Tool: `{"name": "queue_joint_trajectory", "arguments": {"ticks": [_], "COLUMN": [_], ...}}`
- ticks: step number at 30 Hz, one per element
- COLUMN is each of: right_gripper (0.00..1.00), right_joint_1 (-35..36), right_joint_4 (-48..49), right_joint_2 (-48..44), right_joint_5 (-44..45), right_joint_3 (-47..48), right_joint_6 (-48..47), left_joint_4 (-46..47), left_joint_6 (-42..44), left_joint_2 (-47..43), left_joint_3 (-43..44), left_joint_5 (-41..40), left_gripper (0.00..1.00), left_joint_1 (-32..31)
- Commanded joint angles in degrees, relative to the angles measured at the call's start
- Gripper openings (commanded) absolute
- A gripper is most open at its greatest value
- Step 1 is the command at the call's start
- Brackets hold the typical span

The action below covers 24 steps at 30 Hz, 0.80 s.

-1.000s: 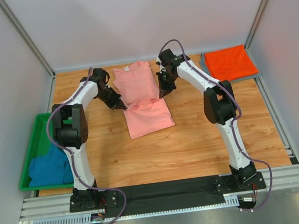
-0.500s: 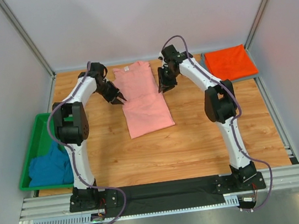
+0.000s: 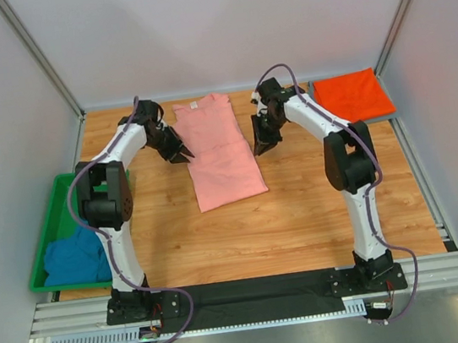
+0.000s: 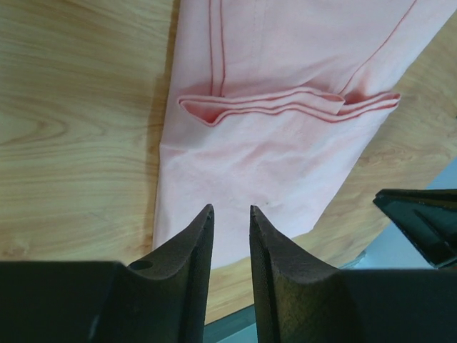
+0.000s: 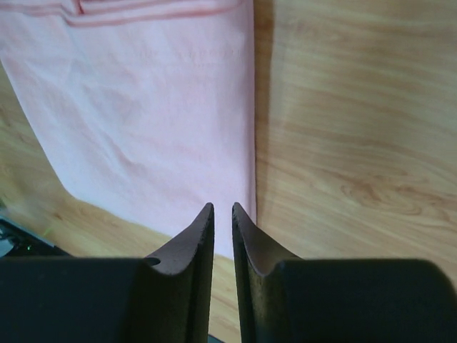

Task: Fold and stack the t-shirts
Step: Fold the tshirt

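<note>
A salmon-pink t-shirt (image 3: 219, 149) lies flat as a long strip in the middle of the table, with a folded hem ridge (image 4: 285, 107) across it. My left gripper (image 3: 182, 154) hangs at its left edge, open, with nothing between its fingers; in the left wrist view the left gripper (image 4: 231, 209) points over the pink cloth (image 4: 285, 164). My right gripper (image 3: 261, 146) sits just off the right edge, jaws a narrow gap apart and empty; the right wrist view shows the right gripper (image 5: 222, 207) above the cloth's edge (image 5: 143, 107). An orange-red t-shirt (image 3: 352, 95) lies folded at the back right on a grey one (image 3: 315, 101).
A green bin (image 3: 57, 208) stands at the table's left edge with a crumpled teal-blue t-shirt (image 3: 75, 257) inside. Grey walls and metal frame posts close in the table on three sides. Bare wood (image 3: 303, 212) lies in front of the pink shirt.
Both grippers were shut at the pink shirt's sides and the left has opened partway, the right only a crack, letting go of it. The left one drew back a little; the right one moved right, off the cloth's edge.
</note>
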Motion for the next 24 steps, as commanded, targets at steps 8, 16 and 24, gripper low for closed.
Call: {"name": "queue_joint_trajectory", "arguments": {"ticks": [8, 16, 24], "right_gripper": [0.23, 0.23, 0.34], "right_joint_1": [0.4, 0.4, 0.3], "right_joint_4": [6.3, 3.1, 0.2], "right_joint_2": [-10.8, -12.8, -15.6], "right_joint_5": [-6.2, -1.7, -3.2], "right_joint_3": [-18.8, -23.5, -21.5], "right_joint_6": [-2.4, -3.8, -4.2], "left_joint_4": [-2.0, -9.6, -16.6], "left_joint_6": [6.6, 8.4, 11.7], "left_joint_2": [9.0, 9.6, 0.6], "left_joint_3": [7.7, 14.7, 12.6], "left_joint_5": [1.3, -2.1, -7.9], "left_gripper": [0.33, 0.34, 0.51], "left_joint_1": [-0.1, -0.1, -0.6]}}
